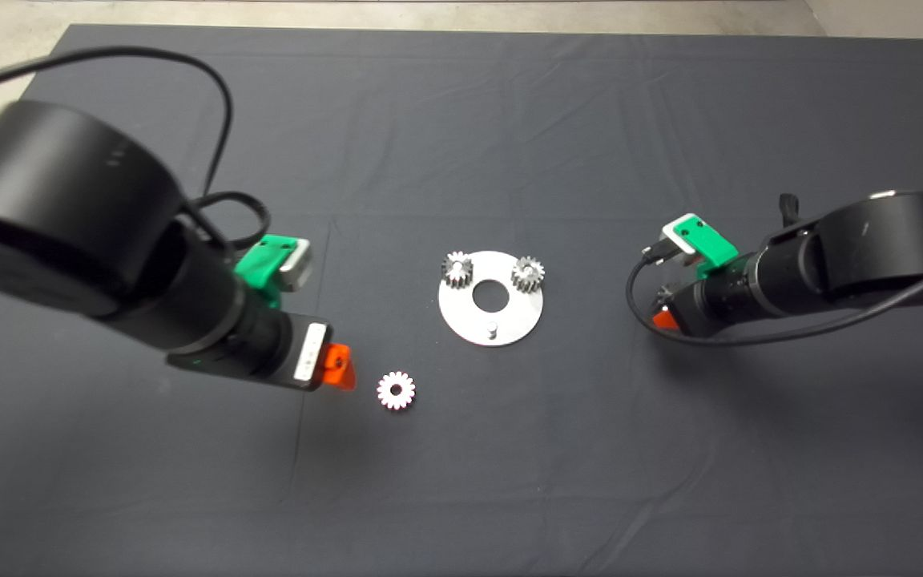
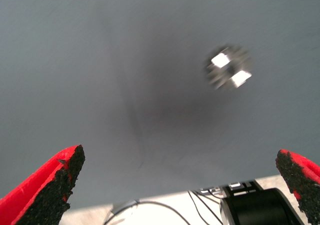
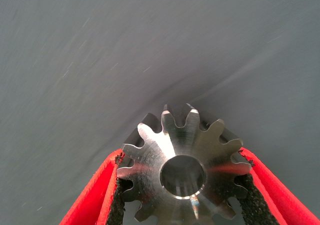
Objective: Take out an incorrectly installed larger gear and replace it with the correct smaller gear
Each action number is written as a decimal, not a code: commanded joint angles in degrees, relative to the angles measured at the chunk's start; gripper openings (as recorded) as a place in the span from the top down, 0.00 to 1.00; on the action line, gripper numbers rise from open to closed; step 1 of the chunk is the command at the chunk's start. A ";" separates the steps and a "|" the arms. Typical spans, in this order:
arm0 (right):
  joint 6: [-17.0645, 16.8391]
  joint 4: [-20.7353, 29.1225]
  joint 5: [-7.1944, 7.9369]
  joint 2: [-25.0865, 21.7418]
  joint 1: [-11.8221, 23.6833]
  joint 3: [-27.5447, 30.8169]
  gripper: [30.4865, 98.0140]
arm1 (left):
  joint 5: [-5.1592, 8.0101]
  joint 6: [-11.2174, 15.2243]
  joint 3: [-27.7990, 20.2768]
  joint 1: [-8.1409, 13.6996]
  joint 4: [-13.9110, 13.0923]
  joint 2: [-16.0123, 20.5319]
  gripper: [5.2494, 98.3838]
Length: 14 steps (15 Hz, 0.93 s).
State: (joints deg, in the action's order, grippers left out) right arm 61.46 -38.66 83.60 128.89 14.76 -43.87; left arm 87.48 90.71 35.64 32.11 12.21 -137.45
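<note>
The smaller gear (image 1: 396,390), bright silver-white, lies flat on the mat in front of the round metal plate (image 1: 509,327); the left wrist view shows this smaller gear (image 2: 230,67) blurred. My left gripper (image 1: 339,370) hovers just left of it, and in its wrist view the left gripper (image 2: 180,155) is open wide with nothing between its fingers. The larger gear (image 3: 182,170), dark steel with a shiny face, is clamped between the pads of my right gripper (image 3: 181,155). In the head view the right gripper (image 1: 664,314) is right of the plate, over bare mat, and partly hides that gear.
Two small silver gears (image 1: 457,268) (image 1: 526,273) sit on the plate's far side. A bare peg (image 1: 492,327) stands on its near side and a centre hole (image 1: 491,296) opens in the middle. The dark mat (image 1: 461,497) spreads all around.
</note>
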 commanded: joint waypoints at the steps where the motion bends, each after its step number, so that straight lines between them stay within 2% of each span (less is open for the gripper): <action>1: 0.41 -0.10 -0.46 -0.61 0.10 1.09 0.73 | 4.20 -2.30 5.05 -0.55 4.76 -5.16 0.00; 4: 0.41 -0.10 -0.46 -1.49 0.10 2.32 0.71 | 4.28 -3.25 5.94 -1.44 5.47 -4.99 0.00; 7: 0.41 -0.18 -0.46 -1.66 0.19 2.23 0.68 | 4.28 -4.69 7.29 -4.35 8.01 -4.81 0.00; 8: 0.41 -0.18 -0.37 -1.66 0.19 2.23 0.68 | 4.28 -4.75 7.94 -5.04 8.10 -4.81 0.00; 11: 0.41 0.34 -0.28 -2.19 1.35 3.20 0.59 | 4.28 -4.75 8.20 -5.82 8.01 -4.81 0.00; 12: 0.50 0.76 -0.28 -2.45 3.91 3.79 0.57 | 4.28 -4.75 8.37 -5.90 8.08 -4.81 0.00; 13: 0.50 3.42 -0.22 -2.63 6.70 3.90 0.52 | 4.36 -4.75 8.82 -6.04 8.01 -4.81 0.00; 14: 0.50 9.01 -0.28 -2.71 9.28 3.90 0.52 | 4.37 -4.75 9.08 -6.44 8.01 -4.81 0.00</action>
State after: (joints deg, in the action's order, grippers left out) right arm 61.57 -38.42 83.35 127.26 15.98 -41.29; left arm 87.41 86.27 43.69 26.08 19.29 -142.25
